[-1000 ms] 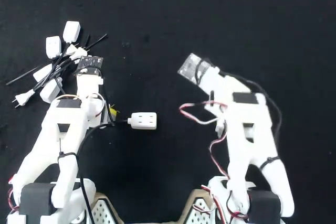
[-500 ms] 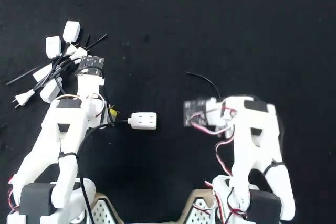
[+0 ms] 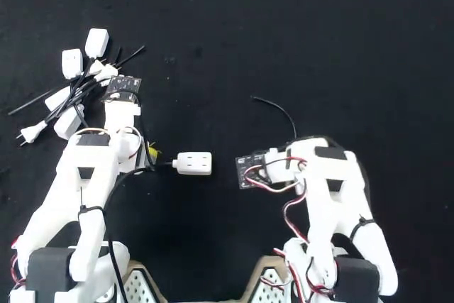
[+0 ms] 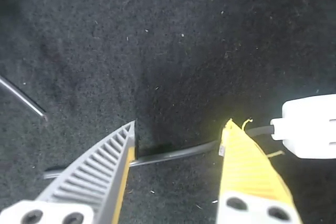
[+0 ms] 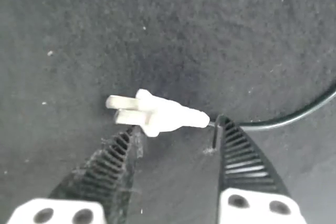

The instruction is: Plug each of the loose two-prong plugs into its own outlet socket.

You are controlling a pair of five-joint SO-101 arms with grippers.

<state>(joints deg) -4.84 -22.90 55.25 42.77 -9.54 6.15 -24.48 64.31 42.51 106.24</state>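
On the black felt-like cloth, your right gripper spreads its ribbed fingers either side of a white two-prong plug, flat blades bare. Your left gripper gapes wide over the black cord of the blocky white outlet socket. From overhead, more plugs lie tangled beside the left arm.

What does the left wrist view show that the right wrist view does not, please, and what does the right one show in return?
Left wrist view's own: the white outlet socket and its black cord, which runs across the gap between the fingers of the open left end effector. Right wrist view's own: a white two-prong plug lying at the fingertips of the open right end effector, with its thin black cord curving away. Shared: the black table, and in each an open end effector standing over a cord.
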